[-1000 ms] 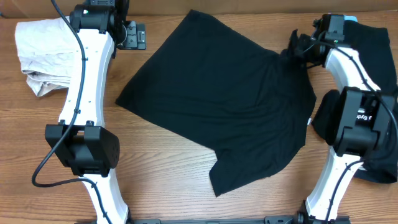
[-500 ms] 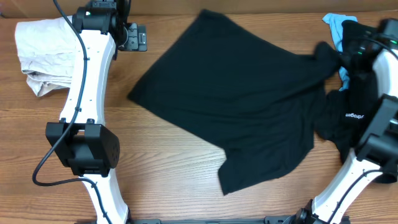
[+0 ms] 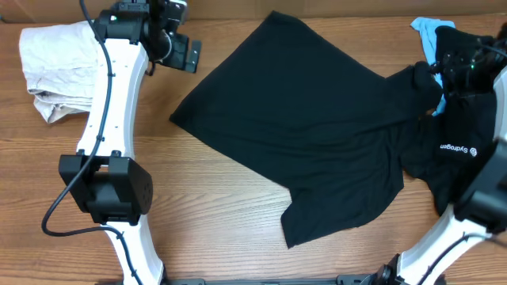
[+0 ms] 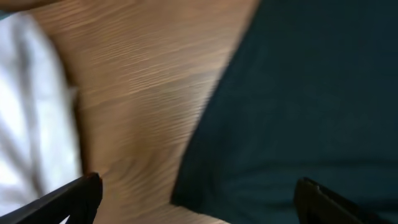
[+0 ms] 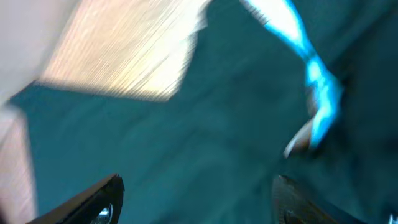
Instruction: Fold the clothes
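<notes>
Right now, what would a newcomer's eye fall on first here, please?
The large black T-shirt lies askew across the table. Then the logo-printed black shirt heaped at the right edge with a light-blue piece at its far end, and the white garment far left.

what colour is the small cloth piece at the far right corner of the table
The small crumpled cloth piece is light blue, clearest in the overhead view.

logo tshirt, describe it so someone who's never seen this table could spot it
On the wooden table, look to the far right, past the big plain black T-shirt spread across the middle. The logo T-shirt lies bunched near the light-blue piece. Alone among the dark clothes, it bears small white lettering.
</notes>
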You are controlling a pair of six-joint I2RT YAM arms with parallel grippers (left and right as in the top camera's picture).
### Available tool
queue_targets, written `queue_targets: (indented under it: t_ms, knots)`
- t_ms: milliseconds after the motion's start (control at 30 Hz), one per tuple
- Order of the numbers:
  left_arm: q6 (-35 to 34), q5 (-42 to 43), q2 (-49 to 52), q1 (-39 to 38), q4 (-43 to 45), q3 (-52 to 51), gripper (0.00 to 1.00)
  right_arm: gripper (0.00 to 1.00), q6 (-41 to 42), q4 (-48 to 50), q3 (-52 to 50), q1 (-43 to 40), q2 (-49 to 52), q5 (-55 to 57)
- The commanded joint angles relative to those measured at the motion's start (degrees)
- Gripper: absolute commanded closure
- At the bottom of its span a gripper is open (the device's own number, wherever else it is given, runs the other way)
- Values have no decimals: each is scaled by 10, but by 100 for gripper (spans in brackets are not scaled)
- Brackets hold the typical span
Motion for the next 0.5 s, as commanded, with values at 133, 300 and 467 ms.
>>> queue_targets:
  t_ms: [133, 300, 467]
  knots:
    - [126, 44, 70, -88, 9, -20, 0, 15, -27, -107, 19, 83, -160, -4]
    - [126, -23, 129, -156, 26, -20, 0, 13, -24, -159, 19, 120, -209, 13]
    - [110, -42, 179, -198, 35, -20, 0, 5, -24, -194, 19, 134, -236, 13]
